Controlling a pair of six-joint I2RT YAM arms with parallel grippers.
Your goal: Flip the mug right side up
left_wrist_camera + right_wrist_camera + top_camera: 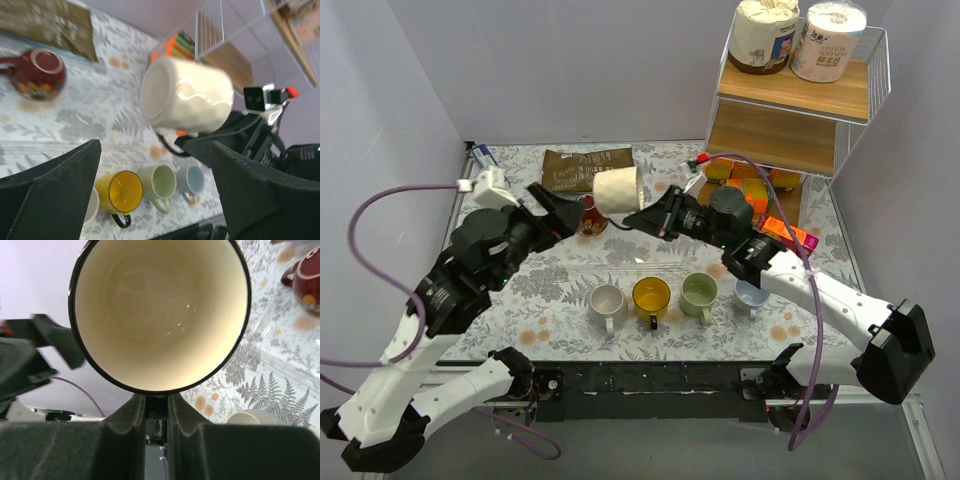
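The mug (617, 190) is cream with a thin black rim. It hangs on its side above the table's middle, with its base toward the left arm and its mouth toward the right arm. My right gripper (645, 218) is shut on the mug's handle side, and the right wrist view looks straight into the mug's mouth (160, 315), just above the pinched fingers (135, 415). My left gripper (156, 145) is open, its fingers spread wide just short of the mug's base (185, 95) and touching nothing.
On the table below the raised mug lies a dark red mug (590, 217). A row of white (607, 303), yellow (651, 297), green (699, 292) and blue (752, 294) mugs stands near the front edge. Further back are a brown packet (585, 168), orange boxes (760, 190) and a wire shelf (800, 100).
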